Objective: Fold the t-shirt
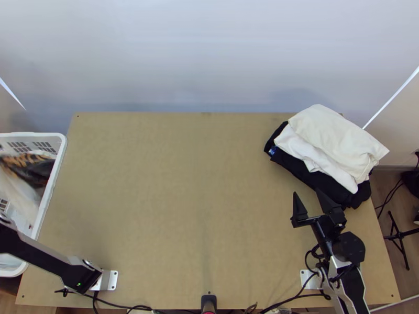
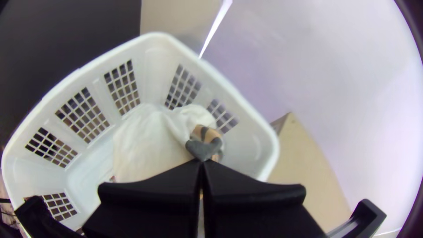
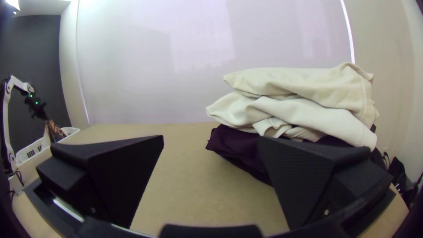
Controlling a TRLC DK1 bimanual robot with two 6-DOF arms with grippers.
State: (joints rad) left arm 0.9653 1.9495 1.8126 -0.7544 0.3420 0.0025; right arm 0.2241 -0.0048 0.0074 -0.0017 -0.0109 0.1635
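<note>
Left end effector (image 2: 202,161): closed on a bunched, patterned garment (image 1: 29,170) over the white basket (image 1: 61,157).
Basket: pale cloth (image 2: 143,143) inside, bunched.
Right end effector (image 1: 307,192): parted, gripping nothing, across the worktop (image 1: 183,209) from the basket.
Pile: 2 folded pale garments (image 1: 335,138) atop dark cloth (image 1: 298,175), well apart from the basket.

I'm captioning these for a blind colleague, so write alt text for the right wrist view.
Cream cloths lie stacked over a dark cloth on a light wooden table, beyond the open, empty right gripper. Farther off, the left gripper holds a patterned cloth by a white basket.
</note>
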